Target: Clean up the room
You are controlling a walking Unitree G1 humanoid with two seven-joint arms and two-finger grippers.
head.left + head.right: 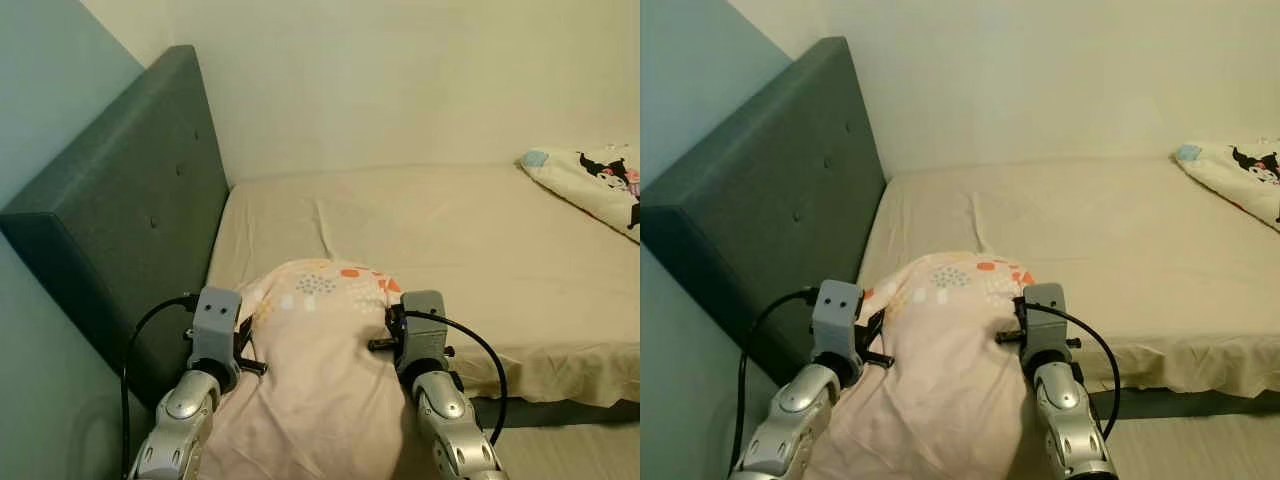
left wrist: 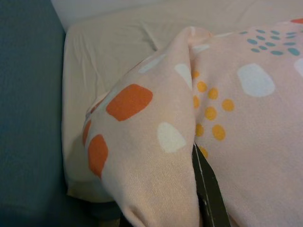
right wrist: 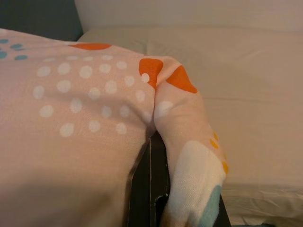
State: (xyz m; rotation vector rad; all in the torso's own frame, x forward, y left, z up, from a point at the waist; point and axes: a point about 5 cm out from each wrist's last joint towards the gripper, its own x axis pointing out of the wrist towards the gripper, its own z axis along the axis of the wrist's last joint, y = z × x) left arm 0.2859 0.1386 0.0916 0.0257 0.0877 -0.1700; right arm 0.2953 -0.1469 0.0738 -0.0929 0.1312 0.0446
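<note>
Pillow (image 1: 320,370): soft matt woven cloth, peach, printed dots and blotches, weave visible in wrist views. Bed (image 1: 420,230) sheet: matt cream cloth, creased. Headboard (image 1: 140,210): dark grey-green upholstery fabric, button-tufted, matt. Second pillow (image 1: 590,185): pale printed cloth. Arms: brushed silver metal, slight sheen. Left claw (image 1: 250,345), right claw (image 1: 385,335): black matt fingers, grey plastic housings.

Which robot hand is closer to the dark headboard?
Left. The left gripper grips the pink pillow on the side next to the headboard. The right gripper grips the pillow's far side, away from the headboard.
</note>
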